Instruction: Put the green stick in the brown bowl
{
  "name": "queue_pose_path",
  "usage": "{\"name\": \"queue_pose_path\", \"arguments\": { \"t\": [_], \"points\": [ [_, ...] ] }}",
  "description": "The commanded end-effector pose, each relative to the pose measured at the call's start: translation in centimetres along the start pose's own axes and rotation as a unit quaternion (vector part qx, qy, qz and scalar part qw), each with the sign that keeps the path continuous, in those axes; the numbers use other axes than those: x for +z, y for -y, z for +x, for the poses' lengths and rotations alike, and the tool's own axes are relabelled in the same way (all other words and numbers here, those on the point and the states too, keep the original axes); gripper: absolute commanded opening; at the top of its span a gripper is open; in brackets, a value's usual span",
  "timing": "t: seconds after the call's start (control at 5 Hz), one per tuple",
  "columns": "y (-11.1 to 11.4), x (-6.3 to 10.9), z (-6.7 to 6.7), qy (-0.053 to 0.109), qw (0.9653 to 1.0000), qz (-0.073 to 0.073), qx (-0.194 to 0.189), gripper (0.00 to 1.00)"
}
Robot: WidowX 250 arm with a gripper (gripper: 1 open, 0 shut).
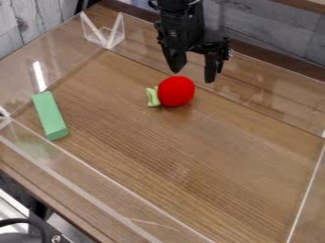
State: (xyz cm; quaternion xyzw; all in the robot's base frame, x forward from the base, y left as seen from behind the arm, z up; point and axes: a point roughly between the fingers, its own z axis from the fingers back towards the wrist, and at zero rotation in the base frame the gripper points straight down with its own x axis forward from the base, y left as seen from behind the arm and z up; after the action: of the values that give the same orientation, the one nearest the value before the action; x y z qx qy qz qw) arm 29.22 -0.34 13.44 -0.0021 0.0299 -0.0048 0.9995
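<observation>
Green stick: flat rectangular block, lying on wooden tabletop at left of frame, angled slightly, lengthwise toward viewer.

Even, fairly bright light, diffuse, no hard beams. Table wood grain reads clearly mid-frame. Pale glare streaks along the clear walls, strongest on the left and near edges; a white reflected bar shows on the left wall. Back-left corner looks washed out. Shadows soft and short: a faint dark patch just under the red ball, a thin one beside the green stick. Arm is dark and low in detail, black on black. Overall resolution low, edges slightly soft, fine texture smeared. Lower-left corner dim and blurred. No obvious bending of straight lines at the frame edges.
</observation>
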Motion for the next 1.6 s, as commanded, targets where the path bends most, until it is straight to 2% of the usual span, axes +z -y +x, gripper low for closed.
{"name": "queue_pose_path", "arguments": {
  "t": [0.0, 0.2, 0.4, 0.8, 1.0, 1.2, 1.4],
  "points": [
    [0.1, 0.0, -0.9, -0.017, 0.9985, 0.004, -0.052, 1.0],
    [-1.7, 0.1, -2.2, -0.033, 0.9975, 0.004, -0.062, 1.0],
    [-3.1, -0.2, -3.1, -0.051, 0.9973, 0.002, -0.053, 1.0],
    [-4.2, -1.4, -3.9, -0.077, 0.9863, 0.007, -0.146, 1.0],
    [-2.0, -2.1, -4.3, -0.09, 0.9775, 0.009, -0.19, 1.0],
    [0.1, -2.5, -4.9, -0.101, 0.9655, 0.012, -0.24, 1.0],
    [-1.7, -2.2, -6.1, -0.113, 0.9422, 0.023, -0.314, 1.0]
  ]
}}
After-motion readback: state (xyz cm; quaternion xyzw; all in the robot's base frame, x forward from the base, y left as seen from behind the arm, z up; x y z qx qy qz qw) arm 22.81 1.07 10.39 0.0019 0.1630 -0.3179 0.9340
